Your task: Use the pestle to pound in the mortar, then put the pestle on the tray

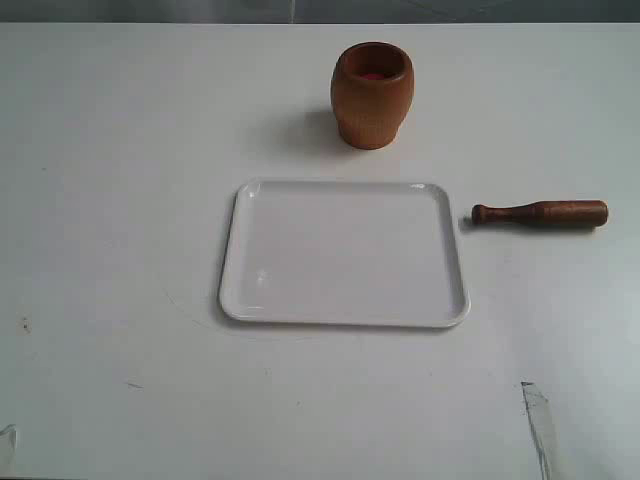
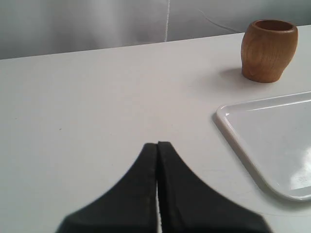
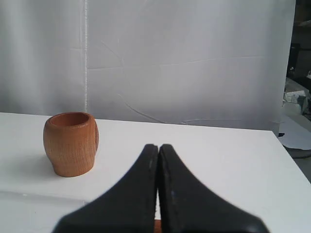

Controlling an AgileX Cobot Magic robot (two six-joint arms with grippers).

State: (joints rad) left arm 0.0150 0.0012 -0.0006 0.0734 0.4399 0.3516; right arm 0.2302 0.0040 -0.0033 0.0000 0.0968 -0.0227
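The brown barrel-shaped mortar (image 1: 372, 95) stands upright at the back of the white table, reddish inside; it also shows as the mortar (image 2: 268, 50) and the mortar (image 3: 71, 143). In front of it lies the white tray (image 1: 250, 300), its corner seen as the tray (image 2: 233, 131). The dark pestle (image 1: 541, 213) lies flat on the table just right of the tray, knob end toward it. My left gripper (image 2: 158, 143) is shut and holds nothing, well short of the tray. My right gripper (image 3: 158, 145) is shut too, with a sliver of the pestle (image 3: 156, 226) behind its fingers.
The white table top (image 1: 110, 200) runs wide around the objects. A pale curtain (image 3: 184, 58) hangs behind the far edge. Neither gripper appears in the exterior view.
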